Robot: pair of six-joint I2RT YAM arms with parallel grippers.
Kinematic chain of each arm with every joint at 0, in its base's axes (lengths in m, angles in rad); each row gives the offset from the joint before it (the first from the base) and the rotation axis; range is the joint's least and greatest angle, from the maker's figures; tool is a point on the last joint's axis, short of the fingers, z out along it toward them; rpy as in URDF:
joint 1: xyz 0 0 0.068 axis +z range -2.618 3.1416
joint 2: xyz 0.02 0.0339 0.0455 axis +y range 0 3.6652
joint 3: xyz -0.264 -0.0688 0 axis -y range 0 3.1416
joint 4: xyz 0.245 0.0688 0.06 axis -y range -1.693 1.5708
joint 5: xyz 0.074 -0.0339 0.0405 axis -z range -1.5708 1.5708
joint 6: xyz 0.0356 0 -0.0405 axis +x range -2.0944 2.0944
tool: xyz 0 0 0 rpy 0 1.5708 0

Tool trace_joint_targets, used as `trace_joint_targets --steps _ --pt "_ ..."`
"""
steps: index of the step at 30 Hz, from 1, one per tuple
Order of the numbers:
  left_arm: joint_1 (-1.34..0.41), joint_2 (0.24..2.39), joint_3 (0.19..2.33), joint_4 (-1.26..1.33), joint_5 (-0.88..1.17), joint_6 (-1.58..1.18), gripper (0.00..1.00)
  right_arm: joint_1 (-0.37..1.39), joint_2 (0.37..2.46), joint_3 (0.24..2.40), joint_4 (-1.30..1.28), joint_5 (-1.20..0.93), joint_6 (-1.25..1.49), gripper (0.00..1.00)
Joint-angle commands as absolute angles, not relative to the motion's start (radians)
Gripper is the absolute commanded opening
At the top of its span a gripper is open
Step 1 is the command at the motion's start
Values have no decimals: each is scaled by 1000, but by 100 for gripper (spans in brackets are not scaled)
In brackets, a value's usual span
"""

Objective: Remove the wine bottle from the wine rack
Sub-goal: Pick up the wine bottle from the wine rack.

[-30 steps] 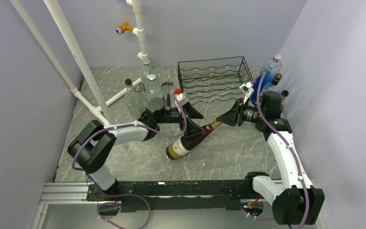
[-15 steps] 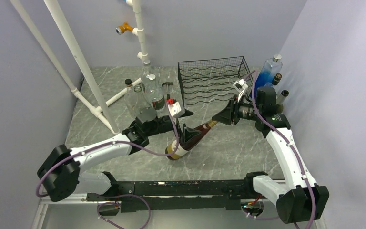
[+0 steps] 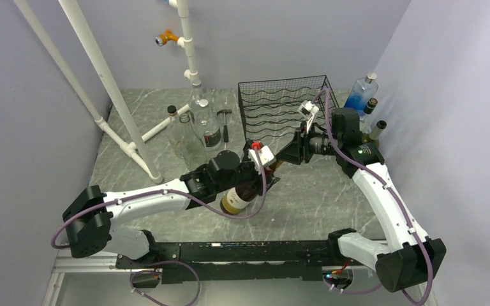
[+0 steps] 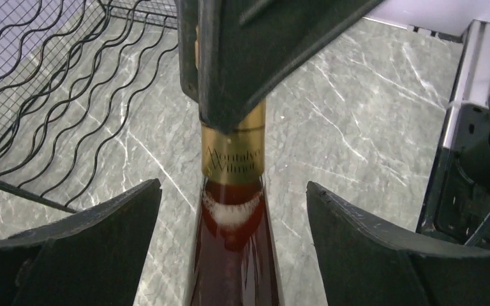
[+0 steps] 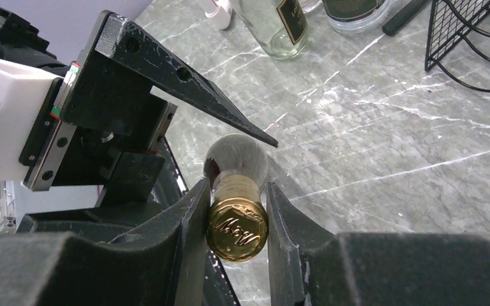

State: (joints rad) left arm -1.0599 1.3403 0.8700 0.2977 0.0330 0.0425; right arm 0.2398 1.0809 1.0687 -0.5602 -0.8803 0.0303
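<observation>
The wine bottle (image 3: 235, 199) is clamped at its gold neck by the right gripper (image 5: 236, 188), tilted, just near of the wine rack (image 3: 284, 105). The left gripper (image 4: 233, 186) is spread wide astride it, nothing held.

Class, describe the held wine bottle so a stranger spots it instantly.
Start at the black wire rack. In front of it a dark bottle tilts, neck gripped by the right claw. Unlike the clear bottles nearby, it wears gold foil.
</observation>
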Motion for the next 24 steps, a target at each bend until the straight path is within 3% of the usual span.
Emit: trace_joint_targets --steps 1,6,13,15,18,20,21,24 --pt "-1084 1382 989 212 -119 49 83 257 1092 1117 -552 -821 -35 0" --pt "-1090 1411 1029 160 -138 39 63 260 1093 1121 -551 -819 -33 0" --pt "-1094 1446 1065 134 -133 37 63 266 1101 1127 -548 -835 -27 0" --pt "-1094 1454 1077 123 -133 38 59 268 1102 1127 -548 -839 -27 0" --pt "-1094 1452 1085 107 -124 38 31 267 1101 1129 -547 -841 -33 0" --pt "-1094 1444 1086 96 -127 34 0 269 1102 1133 -554 -851 -50 0" --pt "-1094 1436 1080 100 -129 28 0 268 1104 1136 -558 -858 -55 3" --pt "-1094 1396 1040 140 -133 15 0 268 1112 1156 -577 -891 -75 37"
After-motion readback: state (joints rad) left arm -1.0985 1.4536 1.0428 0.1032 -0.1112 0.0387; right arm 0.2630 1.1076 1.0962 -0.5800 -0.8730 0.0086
